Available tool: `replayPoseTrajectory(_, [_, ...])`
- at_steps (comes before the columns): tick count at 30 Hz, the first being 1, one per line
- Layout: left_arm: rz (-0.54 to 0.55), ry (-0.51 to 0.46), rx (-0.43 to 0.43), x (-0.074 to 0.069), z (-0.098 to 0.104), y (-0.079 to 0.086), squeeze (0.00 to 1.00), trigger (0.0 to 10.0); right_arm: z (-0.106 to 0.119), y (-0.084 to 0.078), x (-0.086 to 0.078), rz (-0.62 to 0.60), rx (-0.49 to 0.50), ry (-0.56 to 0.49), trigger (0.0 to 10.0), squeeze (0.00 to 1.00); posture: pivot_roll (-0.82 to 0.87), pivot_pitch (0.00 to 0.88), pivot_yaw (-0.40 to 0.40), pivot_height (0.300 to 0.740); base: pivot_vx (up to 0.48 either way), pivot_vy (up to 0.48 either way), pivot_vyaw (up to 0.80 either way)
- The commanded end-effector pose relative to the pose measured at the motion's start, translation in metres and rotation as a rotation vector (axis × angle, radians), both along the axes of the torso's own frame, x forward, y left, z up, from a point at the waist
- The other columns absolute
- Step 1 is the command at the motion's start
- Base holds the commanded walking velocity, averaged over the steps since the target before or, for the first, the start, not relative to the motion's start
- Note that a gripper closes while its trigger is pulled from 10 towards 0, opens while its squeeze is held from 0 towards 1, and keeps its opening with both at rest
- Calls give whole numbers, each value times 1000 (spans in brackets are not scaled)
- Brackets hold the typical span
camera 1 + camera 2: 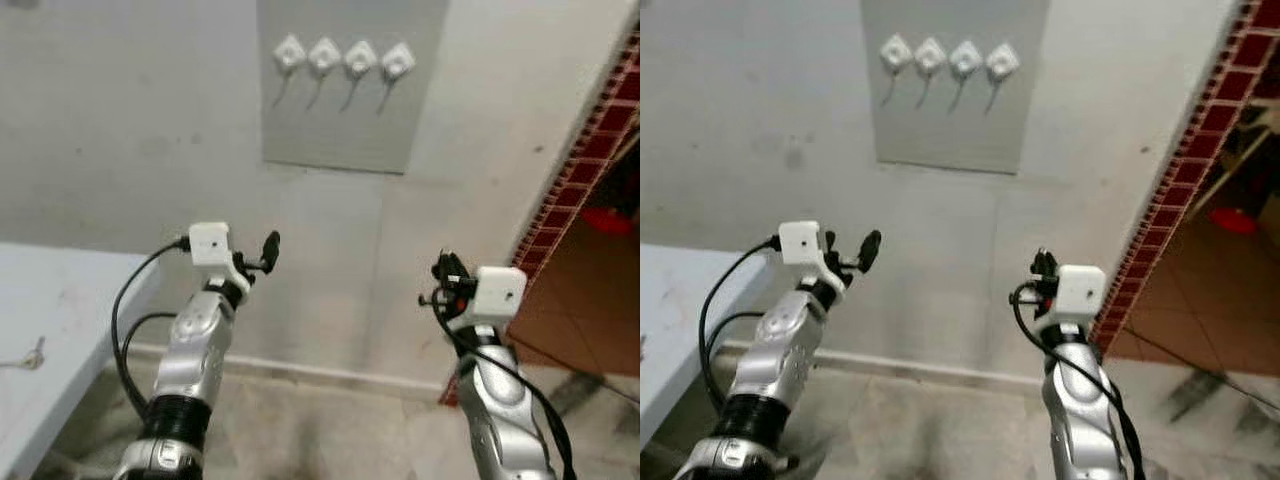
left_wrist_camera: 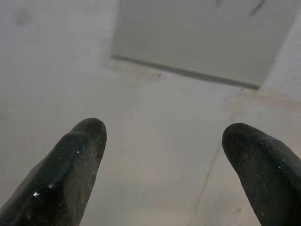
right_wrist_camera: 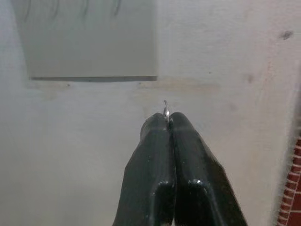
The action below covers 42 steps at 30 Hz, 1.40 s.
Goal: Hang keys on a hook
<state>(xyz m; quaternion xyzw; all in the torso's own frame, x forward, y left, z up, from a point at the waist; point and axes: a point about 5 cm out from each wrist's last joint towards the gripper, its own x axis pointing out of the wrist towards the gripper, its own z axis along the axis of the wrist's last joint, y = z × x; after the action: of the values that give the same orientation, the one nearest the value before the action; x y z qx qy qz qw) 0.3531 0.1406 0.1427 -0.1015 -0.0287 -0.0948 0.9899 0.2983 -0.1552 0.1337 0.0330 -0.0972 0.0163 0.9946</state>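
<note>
Fingers [image 3: 162, 155] of the right gripper [image 3: 168, 123] press tightly together in the right wrist view, and a thin sliver of metal ring [image 3: 166, 109] pokes out from between their tips; whatever hangs from that ring is hidden behind the fingers, so the keys themselves cannot be made out. In the left eye view the same gripper [image 1: 441, 280] sits at lower right, its dark fingers in plain view just left of the white camera housing on the wrist. Fingers [image 2: 70, 174] of the left gripper [image 2: 164, 136] stand wide apart in the left wrist view, with nothing between them, both cut off by the lower edge of the frame. In the left eye view this gripper [image 1: 265, 252] is raised at centre left.

At the far left edge of the left eye view, a pale table [image 1: 70, 300] is cut off by the frame, and a small metallic item [image 1: 30, 356] lies on it, too small and blurred to identify.

Farther back, the grey wall carries a rectangular panel [image 1: 345, 110] in the upper middle, its top cropped. Four white diamond-shaped hook mounts [image 1: 343, 57] run in a row across it, each with a thin hook hanging below; all four hooks look bare. At the right edge, a red brick doorway edge [image 1: 580, 170] slants down, with blurred tiled floor beyond.
</note>
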Motion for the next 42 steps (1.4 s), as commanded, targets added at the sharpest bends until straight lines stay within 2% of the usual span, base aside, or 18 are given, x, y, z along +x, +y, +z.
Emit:
replayPoseTrajectory(1, [-14,1,11,-2,-1,-6,0,10000,4,-6,0,-33,-10,-19,10000,0,-50,0,4,740,0,0,0])
replayPoseTrajectory(12, [-32,15,0,-13,-11,-9,0,10000,-4,-11,-9,-81,-28,22,10000,0,-53,0,0,740,0,0,0])
replayPoseTrajectory(19, [-36,24,-9,-17,-14,-10,0,10000,-5,-12,-15,-67,-53,8,10000,0,-61,0,2,740,0,0,0])
replayPoseTrajectory(42, [-40,28,-28,-22,-14,-10,0,10000,-4,-6,-20,-43,-87,3,10000,0,-62,0,-3,740,303,0,0])
